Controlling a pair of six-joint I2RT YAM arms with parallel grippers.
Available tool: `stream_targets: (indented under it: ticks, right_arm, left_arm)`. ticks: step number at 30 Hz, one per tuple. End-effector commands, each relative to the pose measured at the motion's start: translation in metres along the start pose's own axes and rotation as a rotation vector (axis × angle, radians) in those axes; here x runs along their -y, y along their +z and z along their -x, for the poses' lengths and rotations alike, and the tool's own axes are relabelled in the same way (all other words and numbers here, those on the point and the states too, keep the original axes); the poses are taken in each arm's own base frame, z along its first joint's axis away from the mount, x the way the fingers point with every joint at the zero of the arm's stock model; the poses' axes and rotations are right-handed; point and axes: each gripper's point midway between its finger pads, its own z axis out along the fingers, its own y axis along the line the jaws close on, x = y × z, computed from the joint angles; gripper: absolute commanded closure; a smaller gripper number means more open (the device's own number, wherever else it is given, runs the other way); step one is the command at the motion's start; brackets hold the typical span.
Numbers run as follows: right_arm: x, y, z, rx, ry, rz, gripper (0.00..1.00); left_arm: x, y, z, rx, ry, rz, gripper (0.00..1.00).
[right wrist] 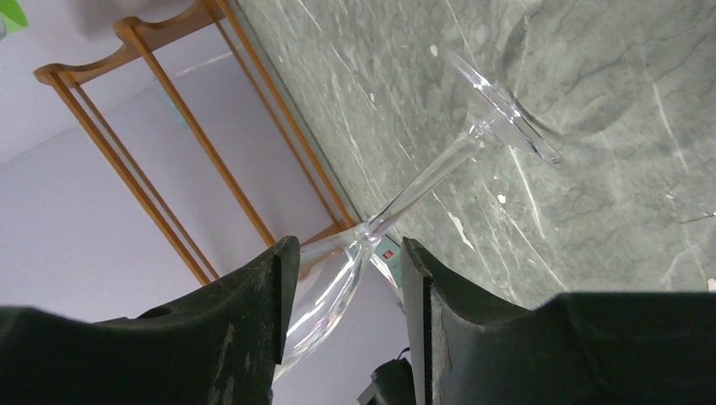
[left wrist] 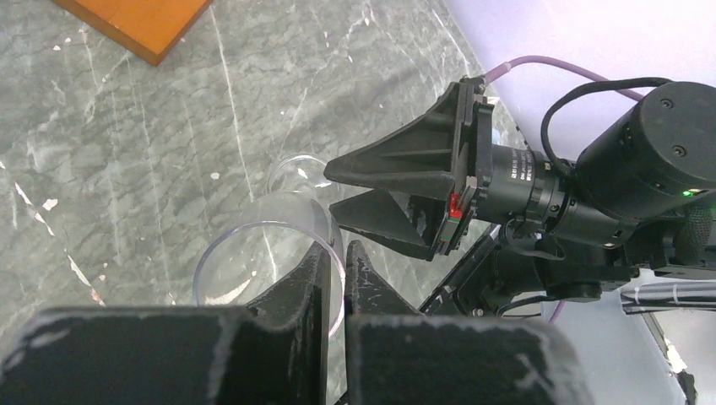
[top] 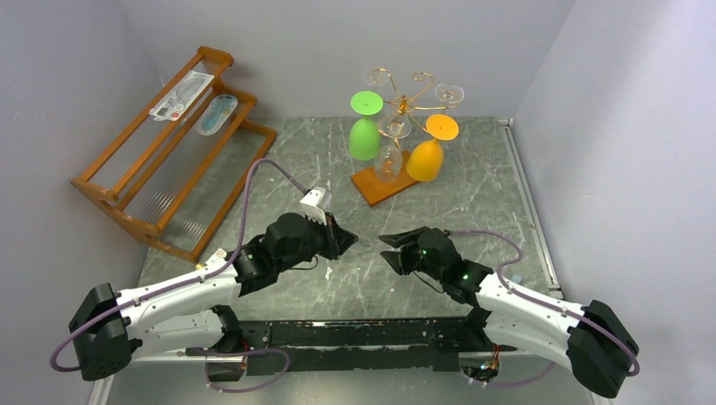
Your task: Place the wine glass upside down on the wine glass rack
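**Left jaws:** pinched shut on the rim of the wine glass (left wrist: 253, 253), with the bowl wall between them.
**Right jaws:** partly open, straddling the narrow end of the bowl where the stem joins. No grip shows.
**Wine glass:** clear, lying across the gap between the two arms, low over the counter (top: 473, 194). Its long axis runs from the left jaws through the right jaws, and the foot points beyond the right pair. I cannot tell whether the foot touches the counter.
**Wine glass rack** (top: 404, 105)**:** at the far side, well apart from the glass.
**Next move, as judged:** the right jaws close across the stem.

I am seeing the grey marbled table (top: 473, 177) carrying two things along its far side. The wooden slatted shelf (top: 181, 173) is standing far left. The wine glass rack (top: 373, 187) is resting on its brown base near centre, apart from it.
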Motion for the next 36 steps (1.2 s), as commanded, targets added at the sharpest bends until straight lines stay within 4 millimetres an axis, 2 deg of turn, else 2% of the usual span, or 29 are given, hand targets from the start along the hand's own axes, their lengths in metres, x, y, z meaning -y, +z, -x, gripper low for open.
stream_targets:
  ticks: [1,3,15,16,18,20,28,31,34,36]
  right_arm:
    - [0.004,0.007,0.003,0.015,0.030,0.004,0.49]
    - [0.007,0.009,0.003,0.014,0.034,-0.003,0.50]
    - [0.017,0.014,0.015,0.067,0.072,-0.018,0.52]
    - [0.019,0.015,0.016,0.071,0.076,-0.019,0.54]
    - [0.018,0.016,0.016,0.071,0.080,-0.006,0.63]
    - [0.018,0.016,0.016,0.071,0.080,-0.003,0.65]
    - [0.023,0.021,0.012,0.043,0.096,-0.014,0.65]
    - [0.021,0.023,0.010,0.036,0.100,-0.007,0.66]
    - [0.018,0.025,0.007,0.026,0.095,0.002,0.72]
    - [0.016,0.026,0.006,0.022,0.087,0.006,0.81]
  left_arm:
    - [0.015,-0.001,0.023,0.127,0.001,-0.064,0.95]
    - [0.012,-0.001,0.016,0.132,-0.017,-0.072,0.95]
    - [0.016,-0.005,0.003,0.153,-0.057,-0.160,0.95]
    - [0.017,-0.005,0.001,0.152,-0.067,-0.172,0.95]
    - [0.018,-0.005,-0.003,0.145,-0.078,-0.190,0.95]
    - [0.018,-0.005,-0.005,0.146,-0.088,-0.196,0.94]
    - [0.019,-0.005,-0.009,0.148,-0.090,-0.216,0.93]
    - [0.025,-0.009,-0.007,0.161,-0.091,-0.260,0.91]
    - [0.026,-0.011,-0.006,0.171,-0.092,-0.270,0.88]
    - [0.026,-0.011,-0.006,0.173,-0.091,-0.272,0.86]
